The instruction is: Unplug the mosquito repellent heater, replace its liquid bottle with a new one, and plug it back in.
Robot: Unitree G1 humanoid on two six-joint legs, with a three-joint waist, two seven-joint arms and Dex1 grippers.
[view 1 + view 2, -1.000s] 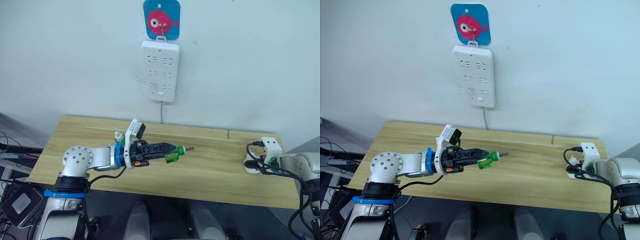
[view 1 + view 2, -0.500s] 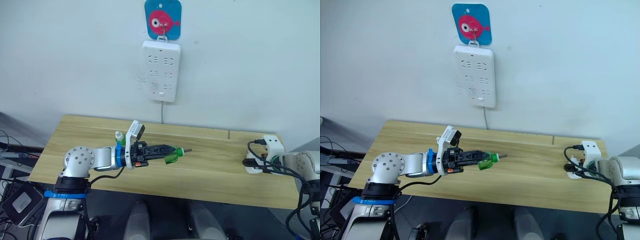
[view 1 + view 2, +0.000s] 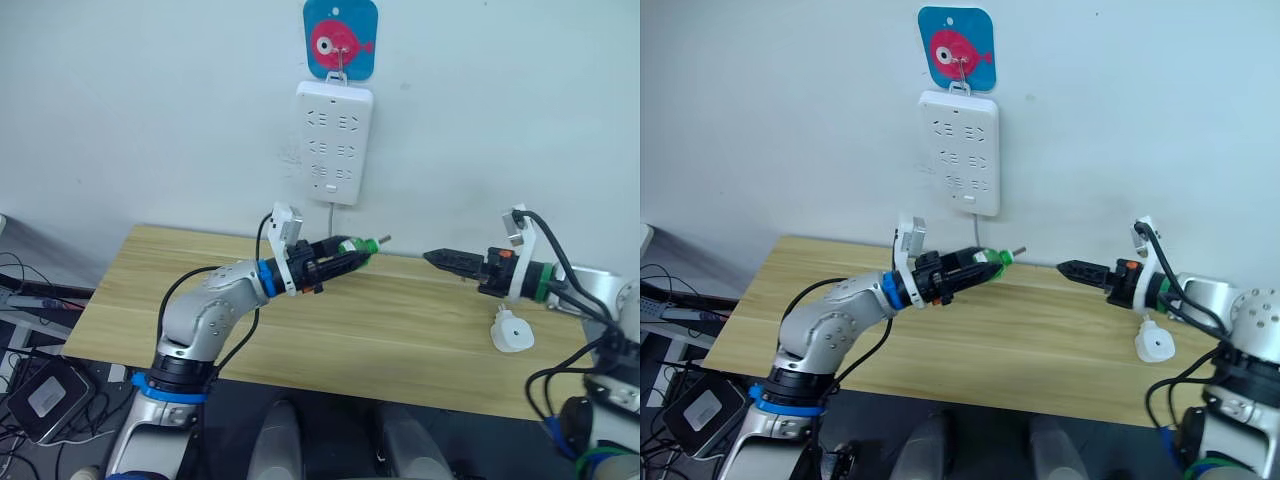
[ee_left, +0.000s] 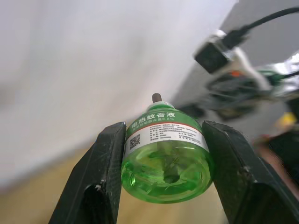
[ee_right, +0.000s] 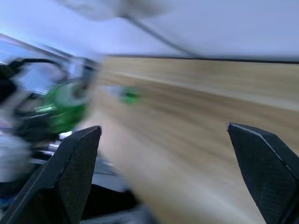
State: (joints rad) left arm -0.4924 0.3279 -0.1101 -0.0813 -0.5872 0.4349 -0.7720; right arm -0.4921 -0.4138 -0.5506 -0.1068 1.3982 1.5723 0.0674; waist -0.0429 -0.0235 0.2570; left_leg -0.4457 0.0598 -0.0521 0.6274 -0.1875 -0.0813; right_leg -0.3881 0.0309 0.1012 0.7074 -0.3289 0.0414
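A long wooden table (image 3: 330, 330) stands with its far edge against a pale wall, and most of its top is bare between the two arms, leaving wide room in the middle. On the wall above hangs a white power strip (image 3: 333, 142) under a blue fish hook (image 3: 340, 38), its cord dropping behind the table's far edge.

The left gripper (image 3: 345, 254) is raised over the table's far middle part, just below the strip, clamped around its liquid bottle (image 3: 357, 247). In the left wrist view the two black fingers (image 4: 100, 179) press the green bottle's sides, base toward the camera, with the brown wick (image 4: 157, 97) pointing away.

The right gripper (image 3: 442, 258) hovers over the table's right part, aimed at the left one with open air between them. Its fingers (image 5: 74, 172) stand wide apart in the right wrist view and hold nothing.

The mosquito repellent heater (image 3: 511, 334) lies on the table near the right end, below and apart from the right gripper. A small green blur (image 5: 129, 95) on the wood in the right wrist view may be the new one.
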